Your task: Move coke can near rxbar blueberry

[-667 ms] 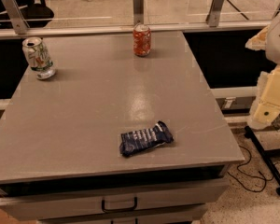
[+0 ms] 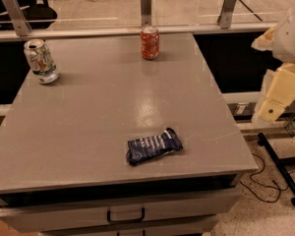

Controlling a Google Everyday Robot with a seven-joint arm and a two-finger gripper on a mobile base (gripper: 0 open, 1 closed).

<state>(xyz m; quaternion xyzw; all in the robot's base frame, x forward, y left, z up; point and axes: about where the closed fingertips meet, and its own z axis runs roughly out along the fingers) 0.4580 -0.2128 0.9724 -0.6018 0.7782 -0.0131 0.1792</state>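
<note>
The grey table [image 2: 103, 127] fills the view. The gripper [image 2: 271, 107] hangs off its right edge, clear of everything; it is open and empty. A white and green can [image 2: 41, 60] stands at back left. The coke can [image 2: 150, 43] stands upright at back centre, well apart from the rxbar [image 2: 153, 146] lying flat near the front edge.

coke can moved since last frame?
No. The coke can stays at the far edge under the middle post; gripper is off the table's right side.
</note>
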